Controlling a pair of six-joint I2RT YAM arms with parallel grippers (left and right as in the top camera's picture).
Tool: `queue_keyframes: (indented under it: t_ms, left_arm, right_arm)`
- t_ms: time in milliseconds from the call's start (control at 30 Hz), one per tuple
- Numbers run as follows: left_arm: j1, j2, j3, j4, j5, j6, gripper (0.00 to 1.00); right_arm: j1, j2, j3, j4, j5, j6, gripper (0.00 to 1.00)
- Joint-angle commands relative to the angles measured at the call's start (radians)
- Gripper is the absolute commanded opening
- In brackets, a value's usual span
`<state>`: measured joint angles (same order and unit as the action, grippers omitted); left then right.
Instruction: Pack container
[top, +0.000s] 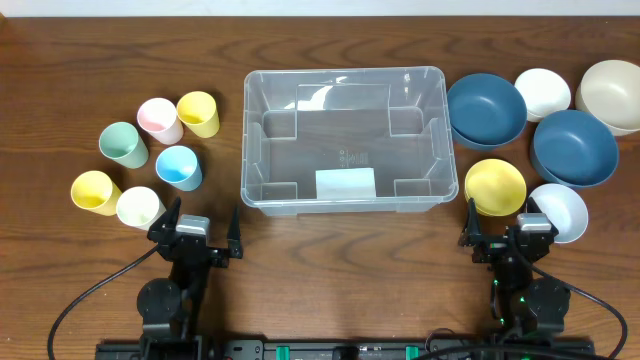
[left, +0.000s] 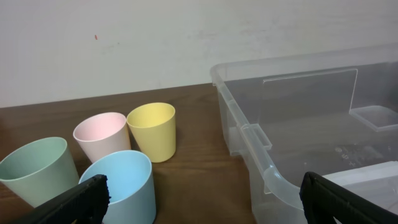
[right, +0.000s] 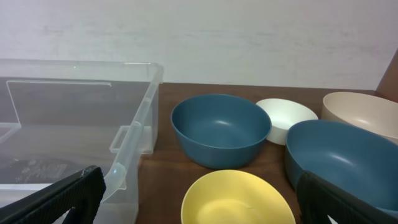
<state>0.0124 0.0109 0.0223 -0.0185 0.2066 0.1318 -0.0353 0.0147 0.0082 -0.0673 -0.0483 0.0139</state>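
The clear container sits empty mid-table with a white label on its near wall. My left gripper is open in front of its near left corner, holding nothing. The left wrist view puts the open gripper between a light blue cup and the container's corner. My right gripper is open too, just short of a yellow bowl. In the right wrist view this gripper frames the yellow bowl, with the container wall to its left.
Several cups stand left of the container: green, pink, yellow, blue, another yellow, white. Right of it lie two dark blue bowls, a white bowl, a beige bowl and a pale bowl.
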Motion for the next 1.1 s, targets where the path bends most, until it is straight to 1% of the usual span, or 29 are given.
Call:
queue_keyframes:
  t_ms: [0,967,1067]
  left_arm:
    - [0.006,-0.006,-0.018,-0.033,0.011,0.006,0.98]
    - [0.006,-0.006,-0.018,-0.033,0.011,0.006,0.98]
    - [0.006,-0.006,-0.018,-0.033,0.011,0.006,0.98]
  right_arm:
    - [-0.013,-0.008,-0.003,-0.004,0.007,-0.011,0.99]
    - [-0.013,-0.008,-0.003,-0.004,0.010,-0.013,0.99]
    - [-0.013,-0.008,-0.003,0.004,0.142,-0.031,0.99]
